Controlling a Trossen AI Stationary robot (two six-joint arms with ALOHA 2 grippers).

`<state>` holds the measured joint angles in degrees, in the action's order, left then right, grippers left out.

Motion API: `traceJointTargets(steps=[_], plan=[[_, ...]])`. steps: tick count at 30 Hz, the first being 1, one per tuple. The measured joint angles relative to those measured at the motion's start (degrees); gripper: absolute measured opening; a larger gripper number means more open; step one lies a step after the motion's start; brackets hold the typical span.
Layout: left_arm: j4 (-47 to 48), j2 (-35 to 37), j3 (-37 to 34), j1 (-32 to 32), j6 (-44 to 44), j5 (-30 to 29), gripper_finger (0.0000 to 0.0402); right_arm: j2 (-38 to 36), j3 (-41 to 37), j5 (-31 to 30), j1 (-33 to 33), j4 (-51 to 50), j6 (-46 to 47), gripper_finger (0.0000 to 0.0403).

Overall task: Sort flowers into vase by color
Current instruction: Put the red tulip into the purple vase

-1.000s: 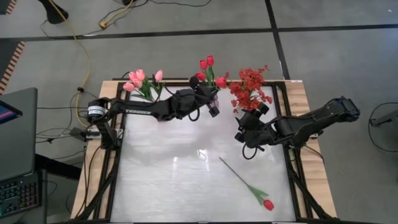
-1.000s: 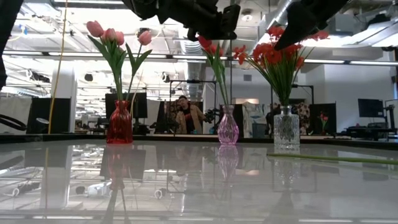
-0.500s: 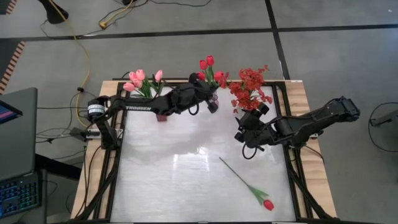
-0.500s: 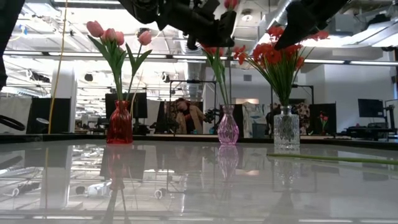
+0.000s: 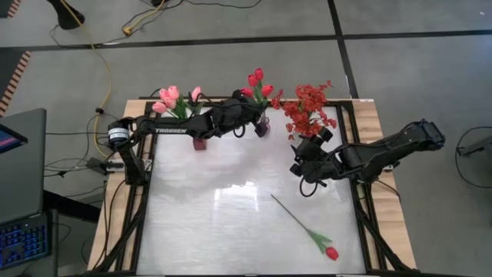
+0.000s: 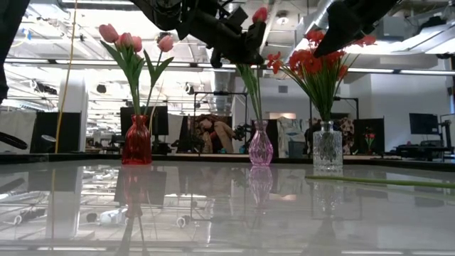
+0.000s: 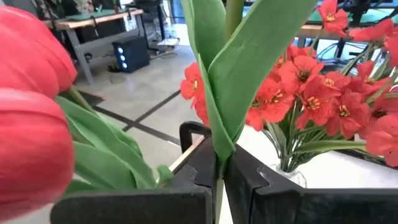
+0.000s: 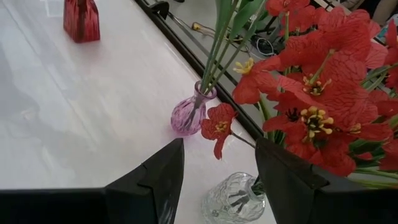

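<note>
One red tulip (image 5: 331, 252) lies unsorted on the near right of the table (image 5: 215, 223), its stem running diagonally toward the centre; no gripper is touching it.

Mid-table right: right gripper (image 5: 301, 171) hovers just in front of the clear vase (image 6: 328, 148). Its fingers are spread apart, nothing between them (right wrist view). Waiting.

Far edge, three vases in a row:
- red vase (image 6: 137, 141), left: pale pink tulips (image 5: 171, 98) standing in it. Judged finished.
- pink vase (image 6: 260, 146), middle: red tulips (image 5: 257, 81) in it, stems upright in the neck.
- clear vase, right: spray of small red blossoms (image 5: 310, 109). Judged finished.

Left gripper (image 7: 219, 180) reaches over the pink vase. Fingers are closed on a green stem and leaf of a tulip, pinched between them (left wrist view). Red tulip heads crowd just beside the camera.

Progress estimate: nearly done. Step in hand appears to be seating a red tulip into the pink vase. Remaining: let go of this stem, then pick up the last red tulip and add it to the pink vase.
</note>
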<state>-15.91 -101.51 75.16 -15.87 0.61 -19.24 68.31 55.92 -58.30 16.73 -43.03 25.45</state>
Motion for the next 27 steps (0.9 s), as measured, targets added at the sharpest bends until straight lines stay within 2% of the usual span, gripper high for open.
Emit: traceJointTargets(steps=[6,12,27], plan=[[2.37,0.00,-0.04,-1.19,2.57,1.78,0.0002,0.00,0.00,0.06,0.13,0.01,0.26,0.0225],[2.50,-0.02,-0.04,-2.15,3.73,6.34,0.0002,0.00,0.00,0.06,0.13,0.02,0.75,0.0225],[6.29,-0.04,-0.04,-3.01,3.05,8.91,0.0002,0.00,0.00,-0.01,0.11,0.20,1.14,0.0225]])
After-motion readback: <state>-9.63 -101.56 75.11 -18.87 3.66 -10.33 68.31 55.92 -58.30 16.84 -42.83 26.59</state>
